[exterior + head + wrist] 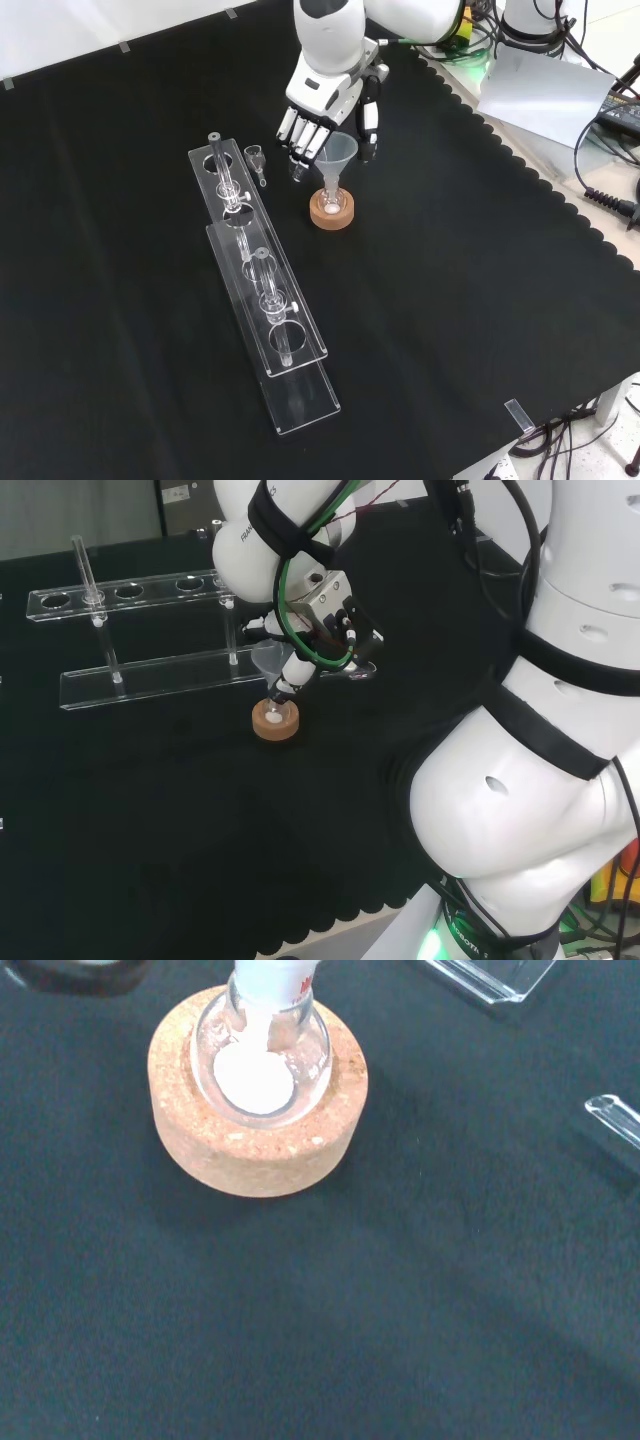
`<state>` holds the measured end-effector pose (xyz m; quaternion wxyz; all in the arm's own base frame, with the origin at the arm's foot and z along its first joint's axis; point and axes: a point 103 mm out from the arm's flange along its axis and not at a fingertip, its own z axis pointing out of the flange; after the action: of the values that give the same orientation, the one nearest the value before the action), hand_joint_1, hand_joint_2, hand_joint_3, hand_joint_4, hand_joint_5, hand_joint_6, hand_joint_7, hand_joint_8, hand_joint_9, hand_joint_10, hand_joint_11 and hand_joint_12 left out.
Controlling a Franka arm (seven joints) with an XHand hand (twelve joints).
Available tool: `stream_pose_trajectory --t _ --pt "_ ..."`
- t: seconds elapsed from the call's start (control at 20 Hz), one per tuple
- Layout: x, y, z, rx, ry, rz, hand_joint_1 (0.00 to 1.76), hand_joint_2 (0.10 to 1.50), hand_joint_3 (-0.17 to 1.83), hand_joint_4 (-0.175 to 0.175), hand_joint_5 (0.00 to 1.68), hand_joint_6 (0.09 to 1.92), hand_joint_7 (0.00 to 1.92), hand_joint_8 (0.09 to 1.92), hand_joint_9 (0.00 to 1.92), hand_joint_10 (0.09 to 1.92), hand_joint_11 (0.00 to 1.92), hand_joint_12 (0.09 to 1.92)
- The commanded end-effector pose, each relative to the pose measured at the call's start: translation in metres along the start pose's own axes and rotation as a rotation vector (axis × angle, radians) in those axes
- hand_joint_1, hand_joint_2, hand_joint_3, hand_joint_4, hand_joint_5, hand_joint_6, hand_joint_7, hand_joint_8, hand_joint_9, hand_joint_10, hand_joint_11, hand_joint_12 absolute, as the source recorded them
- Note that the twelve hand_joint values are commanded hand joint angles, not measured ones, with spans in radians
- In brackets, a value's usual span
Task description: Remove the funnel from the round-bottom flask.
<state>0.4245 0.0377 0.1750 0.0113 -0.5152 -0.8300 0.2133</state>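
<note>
A clear funnel (338, 153) stands upright in the neck of a small round-bottom flask (332, 198), which sits in a cork ring (332, 213). My hand (322, 100) hangs just above and behind the funnel, open. Its fingers (300, 135) point down on the left of the funnel's rim and the thumb (371, 122) on the right; I cannot tell whether they touch it. In the head view the funnel (268, 661) shows just left of the hand (322, 620), above the cork ring (275, 722). In the wrist view the flask (262, 1060) holds white powder inside the cork ring (258, 1150).
A long clear two-tier rack stands left of the flask in the front view. A small glass piece (257, 160) lies between the rack and the hand. The bench's scalloped edge (540, 180) runs to the right.
</note>
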Motion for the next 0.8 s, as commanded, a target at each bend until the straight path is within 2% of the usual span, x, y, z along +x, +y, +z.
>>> stream_pose_trajectory --t 0.05,0.25,0.35,0.55,0.8 --pt "0.001 0.000 -0.005 -0.032 -0.024 -0.007 0.70 0.74 0.31 -0.054 0.34 0.09 0.42 0.64 0.78 0.51 0.44 1.31" --pt "0.001 -0.002 -0.008 -0.061 -0.056 0.001 0.76 0.72 0.40 -0.035 0.55 0.09 0.68 0.64 0.94 0.47 0.49 1.28" --pt "0.003 -0.002 -0.010 -0.071 -0.072 0.000 0.79 0.71 0.44 -0.027 0.63 0.21 0.76 0.64 1.02 0.43 0.52 1.26" --pt "0.002 -0.003 -0.023 -0.085 -0.088 -0.002 0.81 0.70 0.50 -0.021 0.59 0.56 0.80 0.65 1.09 0.37 0.56 1.25" --pt "0.000 -0.007 -0.052 -0.114 -0.098 0.002 0.82 0.69 0.51 -0.022 0.57 0.66 0.81 0.66 1.10 0.37 0.58 1.24"
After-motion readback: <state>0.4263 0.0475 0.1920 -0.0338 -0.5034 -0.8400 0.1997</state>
